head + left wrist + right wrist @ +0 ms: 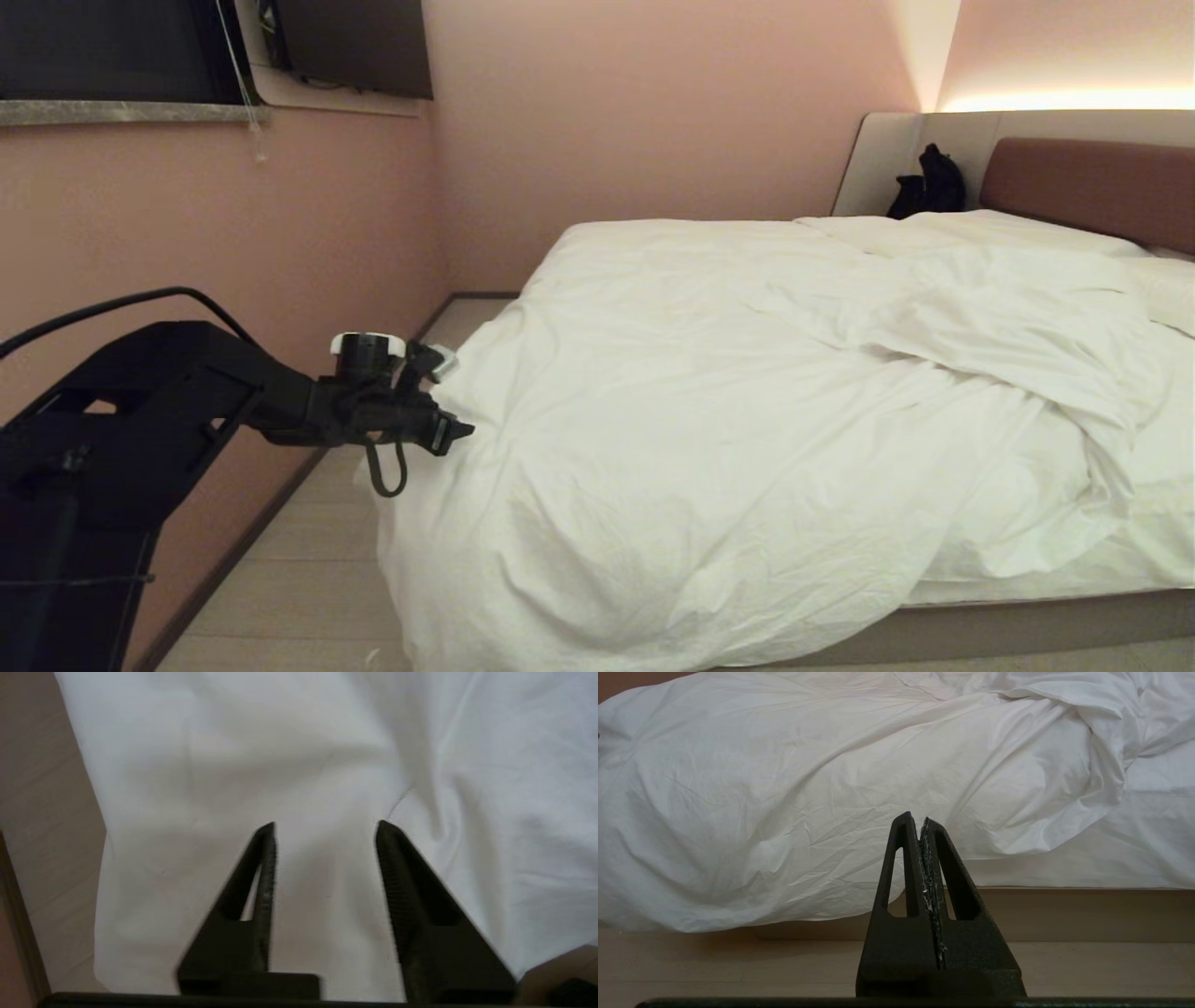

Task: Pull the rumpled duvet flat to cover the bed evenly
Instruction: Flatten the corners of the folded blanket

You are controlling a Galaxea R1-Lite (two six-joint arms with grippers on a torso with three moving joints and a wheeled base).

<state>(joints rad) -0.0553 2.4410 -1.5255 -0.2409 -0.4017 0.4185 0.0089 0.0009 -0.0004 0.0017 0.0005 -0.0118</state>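
Note:
The white duvet (pixel 709 411) lies rumpled over the bed (pixel 1027 630), bulging over the near left corner and hanging toward the floor, with folds bunched toward the right. My left gripper (pixel 457 431) reaches in from the left at the duvet's left edge. In the left wrist view the left gripper (pixel 326 823) is open just above the duvet (pixel 299 765), with only cloth seen beyond the gap and nothing pinched. My right gripper (pixel 919 819) is shut and empty, held low in front of the bed's near side, facing the duvet (pixel 808 793).
A pink wall (pixel 233 233) runs close along the left, leaving a narrow strip of pale floor (pixel 308 579) beside the bed. A reddish-brown headboard (pixel 1092 187) and a black bag (pixel 929 182) are at the far end. White sheet (pixel 1134 858) shows on the mattress at right.

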